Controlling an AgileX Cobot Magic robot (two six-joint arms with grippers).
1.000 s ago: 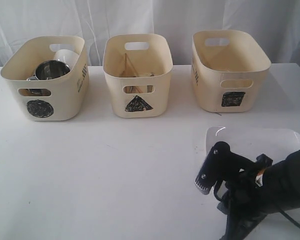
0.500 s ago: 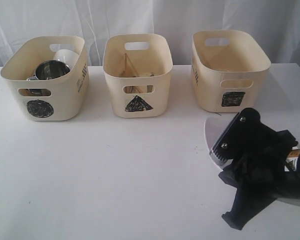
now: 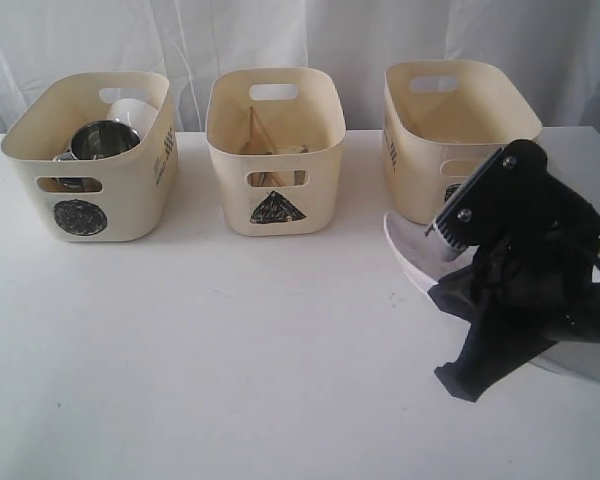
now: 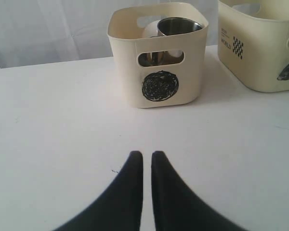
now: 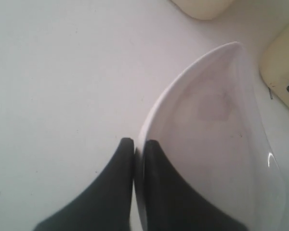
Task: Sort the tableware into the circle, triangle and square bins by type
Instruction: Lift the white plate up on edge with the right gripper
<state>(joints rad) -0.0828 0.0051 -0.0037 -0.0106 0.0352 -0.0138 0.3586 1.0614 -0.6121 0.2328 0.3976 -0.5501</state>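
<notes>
Right wrist view: right gripper (image 5: 138,143) clamped on the rim of the large white plate (image 5: 216,120), one finger each side. Exterior view: plate is tilted over the table (image 3: 230,350), far corner just in front of the square bin (image 3: 460,120). Left gripper (image 4: 143,156) pinched together on nothing, facing the circle bin (image 4: 156,96), which holds a steel mug (image 4: 176,26). Chopsticks (image 3: 252,128) lean in the triangle bin (image 3: 273,215).
</notes>
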